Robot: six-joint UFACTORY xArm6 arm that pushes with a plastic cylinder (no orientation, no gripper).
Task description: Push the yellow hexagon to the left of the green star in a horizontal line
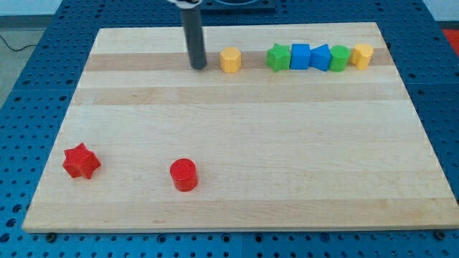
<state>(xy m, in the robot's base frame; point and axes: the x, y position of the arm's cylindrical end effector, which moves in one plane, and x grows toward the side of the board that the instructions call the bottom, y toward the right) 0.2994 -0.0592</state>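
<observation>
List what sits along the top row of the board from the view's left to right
My tip → yellow hexagon → green star → blue cube → blue block → green block → yellow block.

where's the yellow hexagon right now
The yellow hexagon sits near the view's top, centre-left, between my tip on its left and the green star on its right.

one camera view looks down at an angle from beyond the near long edge of the wooden board (237,143), far enough back to frame nearly all of it.
</observation>
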